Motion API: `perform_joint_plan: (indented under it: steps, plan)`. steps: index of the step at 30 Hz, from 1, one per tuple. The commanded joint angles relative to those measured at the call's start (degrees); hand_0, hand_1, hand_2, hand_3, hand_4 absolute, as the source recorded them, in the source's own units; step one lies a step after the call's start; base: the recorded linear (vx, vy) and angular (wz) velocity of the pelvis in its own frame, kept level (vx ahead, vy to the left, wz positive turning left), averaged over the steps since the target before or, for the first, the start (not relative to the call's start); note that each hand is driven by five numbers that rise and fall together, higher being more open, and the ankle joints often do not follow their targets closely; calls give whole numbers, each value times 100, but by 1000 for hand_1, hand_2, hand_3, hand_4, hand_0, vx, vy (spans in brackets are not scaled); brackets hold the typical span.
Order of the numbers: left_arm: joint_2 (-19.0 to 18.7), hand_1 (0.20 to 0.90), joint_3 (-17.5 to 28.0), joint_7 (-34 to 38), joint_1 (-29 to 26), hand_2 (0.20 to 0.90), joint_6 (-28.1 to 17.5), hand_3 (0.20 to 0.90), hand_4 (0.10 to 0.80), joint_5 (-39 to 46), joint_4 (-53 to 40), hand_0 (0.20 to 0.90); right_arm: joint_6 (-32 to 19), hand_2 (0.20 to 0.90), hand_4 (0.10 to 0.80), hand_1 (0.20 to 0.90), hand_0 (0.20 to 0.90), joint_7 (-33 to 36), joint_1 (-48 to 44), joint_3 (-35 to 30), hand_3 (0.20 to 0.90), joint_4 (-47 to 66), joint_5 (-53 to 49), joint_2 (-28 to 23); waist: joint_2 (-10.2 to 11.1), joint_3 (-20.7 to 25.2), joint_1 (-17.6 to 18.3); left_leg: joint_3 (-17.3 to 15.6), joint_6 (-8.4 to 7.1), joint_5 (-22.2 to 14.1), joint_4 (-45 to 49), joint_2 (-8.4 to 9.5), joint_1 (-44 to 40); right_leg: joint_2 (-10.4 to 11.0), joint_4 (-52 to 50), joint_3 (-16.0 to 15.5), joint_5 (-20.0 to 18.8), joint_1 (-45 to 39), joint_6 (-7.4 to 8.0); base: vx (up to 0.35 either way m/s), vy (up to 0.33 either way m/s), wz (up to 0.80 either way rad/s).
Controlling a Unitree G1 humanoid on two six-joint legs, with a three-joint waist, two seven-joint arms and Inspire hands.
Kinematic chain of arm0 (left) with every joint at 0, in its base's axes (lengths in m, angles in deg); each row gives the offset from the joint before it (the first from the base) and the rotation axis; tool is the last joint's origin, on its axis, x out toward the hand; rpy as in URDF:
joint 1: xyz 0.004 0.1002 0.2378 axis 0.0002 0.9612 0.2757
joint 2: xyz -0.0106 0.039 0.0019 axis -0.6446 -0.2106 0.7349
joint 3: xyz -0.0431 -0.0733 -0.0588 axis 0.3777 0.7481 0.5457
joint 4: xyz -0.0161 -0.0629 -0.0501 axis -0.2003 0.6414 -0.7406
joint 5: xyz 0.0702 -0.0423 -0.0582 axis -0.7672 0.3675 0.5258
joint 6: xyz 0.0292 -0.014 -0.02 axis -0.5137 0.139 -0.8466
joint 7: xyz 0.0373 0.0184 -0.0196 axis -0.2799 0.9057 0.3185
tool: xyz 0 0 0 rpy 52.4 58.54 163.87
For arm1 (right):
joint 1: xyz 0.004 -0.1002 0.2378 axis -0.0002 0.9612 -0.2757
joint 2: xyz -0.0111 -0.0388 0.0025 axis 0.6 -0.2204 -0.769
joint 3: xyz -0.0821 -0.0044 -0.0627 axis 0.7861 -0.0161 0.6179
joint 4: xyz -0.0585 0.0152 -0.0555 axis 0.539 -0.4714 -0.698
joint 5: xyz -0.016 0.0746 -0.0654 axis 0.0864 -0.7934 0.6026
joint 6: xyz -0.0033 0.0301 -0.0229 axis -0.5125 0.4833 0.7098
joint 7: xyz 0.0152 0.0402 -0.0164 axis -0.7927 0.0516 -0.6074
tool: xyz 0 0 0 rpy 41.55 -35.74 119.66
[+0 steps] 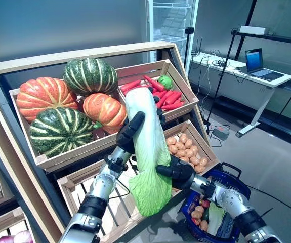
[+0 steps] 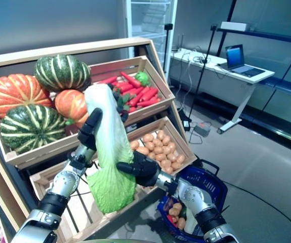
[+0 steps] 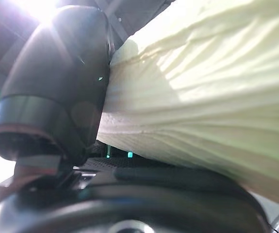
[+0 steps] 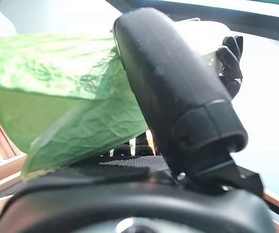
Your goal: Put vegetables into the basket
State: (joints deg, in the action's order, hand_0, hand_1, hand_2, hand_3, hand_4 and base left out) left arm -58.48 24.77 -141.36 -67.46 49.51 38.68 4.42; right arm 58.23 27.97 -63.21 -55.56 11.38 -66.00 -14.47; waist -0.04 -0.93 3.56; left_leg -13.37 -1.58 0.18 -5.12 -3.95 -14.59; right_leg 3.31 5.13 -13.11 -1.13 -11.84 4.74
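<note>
A long napa cabbage (image 1: 148, 147), white at the top and leafy green at the bottom, hangs upright in front of the wooden shelf. Only my left hand holds it. My left hand (image 1: 131, 132) is curled round its pale upper stalk, with the thumb (image 3: 57, 82) pressed against the ribs (image 3: 202, 97). My right hand (image 1: 178, 172) is open around the green lower leaves (image 4: 57, 87) from the right, its thumb (image 4: 173, 87) lying over them. The blue basket (image 1: 239, 186) stands on the floor at the lower right, below my right arm, and holds potatoes and some greens.
The shelf's upper crate holds striped pumpkins (image 1: 59, 129). Beside it is a crate of red peppers (image 1: 160, 93). A lower crate of potatoes (image 1: 185, 149) sits just behind the cabbage, next to a slatted crate (image 1: 84, 182). A desk with a laptop (image 1: 256, 63) stands at the far right.
</note>
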Motion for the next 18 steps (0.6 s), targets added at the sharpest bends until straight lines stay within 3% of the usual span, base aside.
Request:
perform_joint_plan:
  steps: [1,6,7,8,18]
  plan:
    - [486,300,-484,-268,-692,300,64,300,400,-529,289,300,70,900,800,900,900,-733,-841,61,900,601,-605,1096,161,-75,4,-135,103,-783,12,260,-67,-49,-13,92,579,-223,-136,1,10,-3]
    - [548,300,-589,-179,-731,300,155,300,400,-619,338,300,25,900,800,900,900,-436,-929,125,900,621,-1096,1179,167,-104,2,-133,116,-773,12,260,-73,-54,-13,107,560,-221,-136,0,2,-1]
    - [568,300,-589,-176,-731,300,166,300,400,-627,374,300,-22,554,569,554,554,-274,-938,119,554,632,-1260,1206,168,-108,2,-127,118,-770,12,259,-73,-55,-13,110,557,-221,-137,0,0,0]
    - [589,300,-580,-180,-727,300,160,300,400,-643,407,300,-67,300,400,300,300,-103,-960,104,300,639,-1339,1240,169,-108,2,-126,120,-767,12,261,-70,-56,-13,113,555,-216,-137,0,0,0]
    - [524,300,-457,-192,-703,300,89,300,400,-631,489,300,-147,300,400,300,300,23,-943,100,300,641,-1334,1205,189,-114,11,-168,117,-739,12,253,-47,-61,-13,130,546,-185,-136,2,0,-3]
